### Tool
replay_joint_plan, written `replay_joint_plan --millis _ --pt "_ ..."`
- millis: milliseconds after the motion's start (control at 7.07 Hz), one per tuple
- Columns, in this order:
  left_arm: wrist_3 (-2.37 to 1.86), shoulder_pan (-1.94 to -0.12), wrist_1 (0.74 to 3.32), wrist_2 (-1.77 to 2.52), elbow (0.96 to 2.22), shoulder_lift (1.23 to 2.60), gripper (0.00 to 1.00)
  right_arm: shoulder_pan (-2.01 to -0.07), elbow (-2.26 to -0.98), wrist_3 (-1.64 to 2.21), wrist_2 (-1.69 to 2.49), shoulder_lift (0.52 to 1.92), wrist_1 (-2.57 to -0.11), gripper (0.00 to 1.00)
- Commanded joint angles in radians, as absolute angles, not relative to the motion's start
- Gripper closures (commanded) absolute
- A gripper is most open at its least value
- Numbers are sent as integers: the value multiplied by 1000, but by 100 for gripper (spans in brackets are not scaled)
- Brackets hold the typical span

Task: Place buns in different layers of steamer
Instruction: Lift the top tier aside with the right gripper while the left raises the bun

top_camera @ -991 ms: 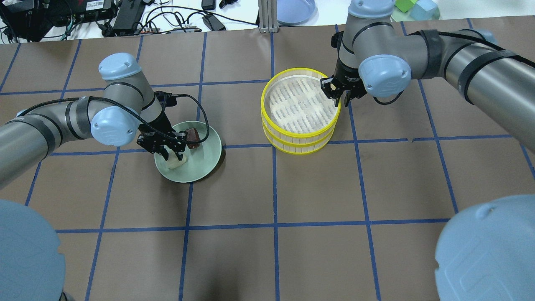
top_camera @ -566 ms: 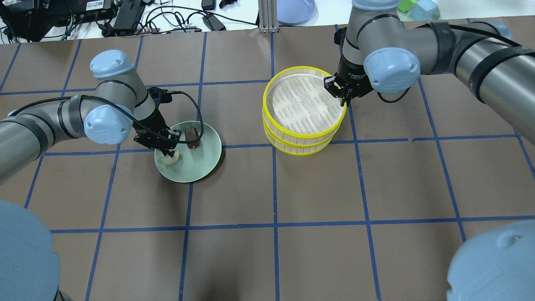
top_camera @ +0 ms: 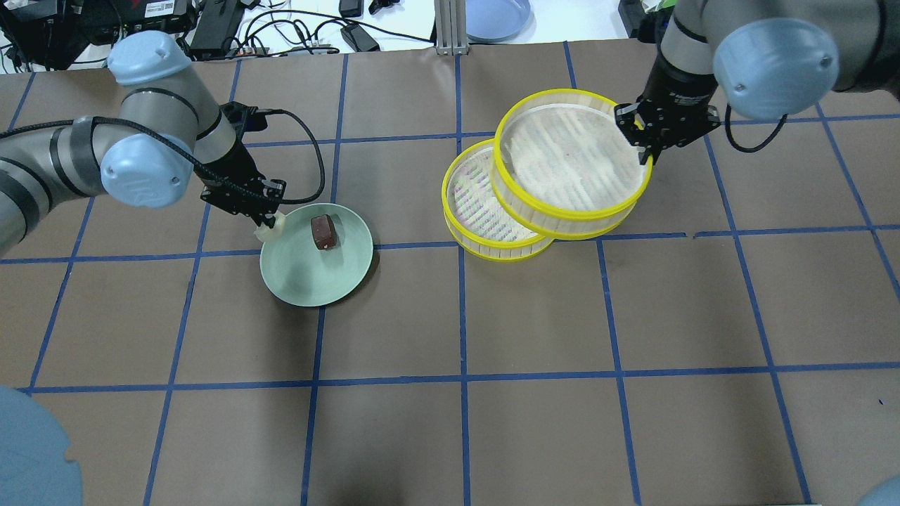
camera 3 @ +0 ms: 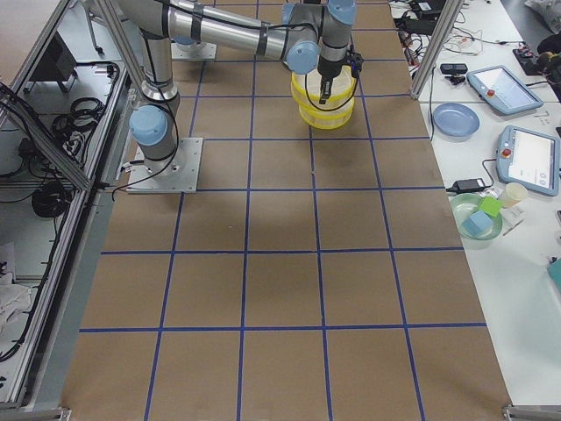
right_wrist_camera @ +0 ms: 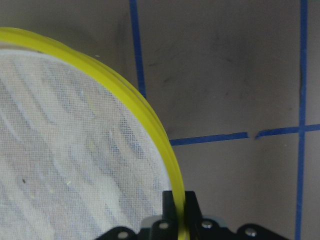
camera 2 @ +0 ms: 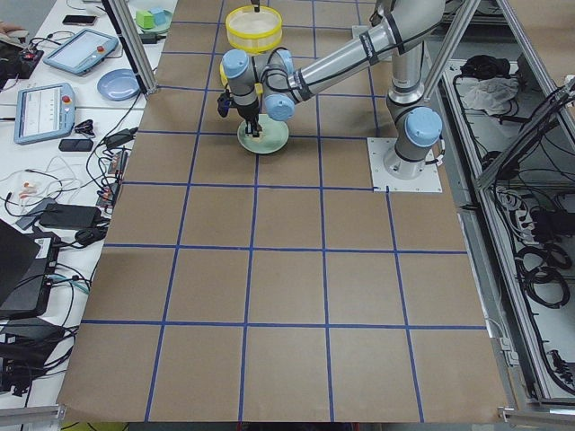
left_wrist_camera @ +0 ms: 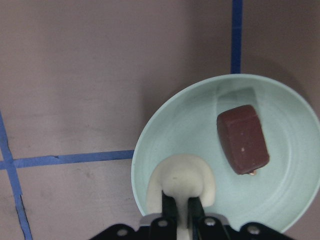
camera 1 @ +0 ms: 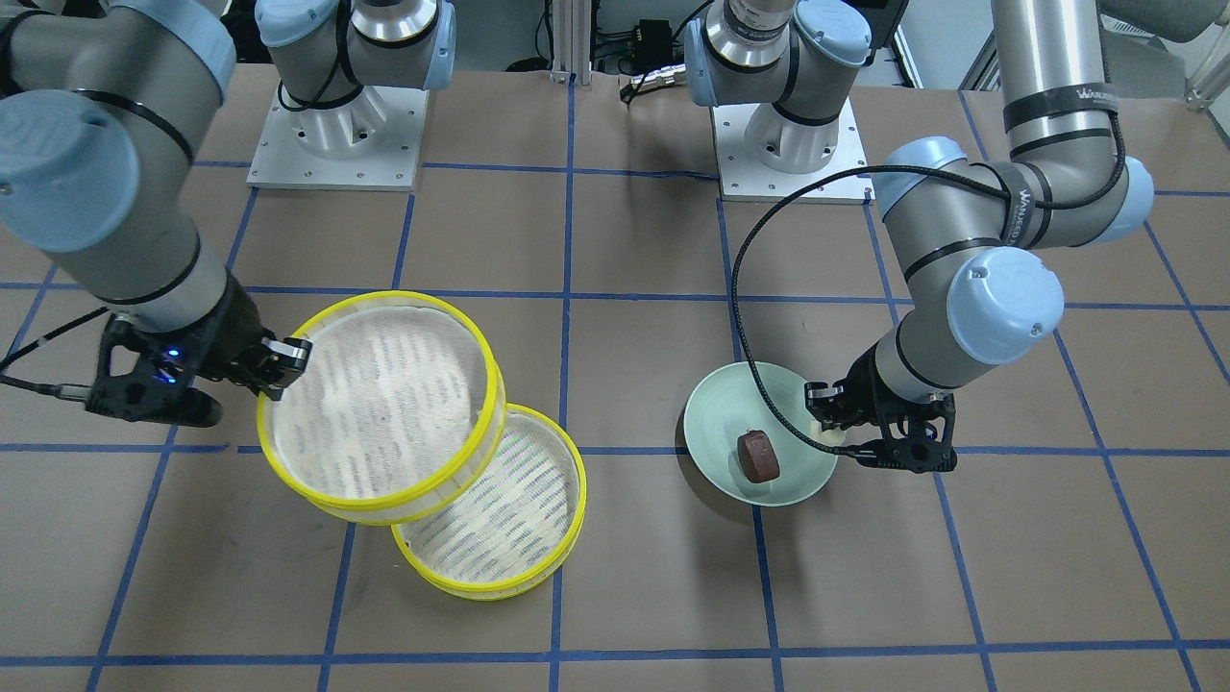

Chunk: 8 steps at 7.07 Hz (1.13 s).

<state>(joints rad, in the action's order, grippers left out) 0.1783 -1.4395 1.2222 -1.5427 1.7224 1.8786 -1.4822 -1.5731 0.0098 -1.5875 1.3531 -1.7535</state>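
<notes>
My left end effector [left_wrist_camera: 182, 212] pinches the white bun [left_wrist_camera: 182, 181]; my right end effector [right_wrist_camera: 179, 207] clamps the top tray's [top_camera: 569, 158] 2 o'clock rim.

In right gripper [top_camera: 643, 154], upper tray [top_camera: 562, 161] covers much of lower tray [top_camera: 470, 198] beneath it. At left gripper [left_wrist_camera: 182, 212], cream bun [left_wrist_camera: 182, 177] base hidden behind fingers [left_wrist_camera: 169, 207]; plate [left_wrist_camera: 165, 135] rim nearest it hidden too. Side views: cream bun too small.

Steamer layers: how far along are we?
Done: the right gripper has the top tray gripped by its rim and offset, exposing the lower tray. In hand: the left gripper is shut on the white bun at the green plate's edge. Left: no bun is in either tray; the brown bun lies on the plate.
</notes>
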Motion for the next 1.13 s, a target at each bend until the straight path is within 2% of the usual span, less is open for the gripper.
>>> replay_joint_plan --millis 0,566,991 --pt "120 -1501 1295 -1545 1608 1868 100 -1364 -1577 -142 -1632 1370 -1738 100" --pt "-360 -1757 1273 -1421 1545 1890 100 -1296 -1583 -267 -1634 1370 -1736 100" --pt "-587 -1880 1050 -1296 1546 1989 100 -1296 -1588 -268 -1634 1371 -1735 100"
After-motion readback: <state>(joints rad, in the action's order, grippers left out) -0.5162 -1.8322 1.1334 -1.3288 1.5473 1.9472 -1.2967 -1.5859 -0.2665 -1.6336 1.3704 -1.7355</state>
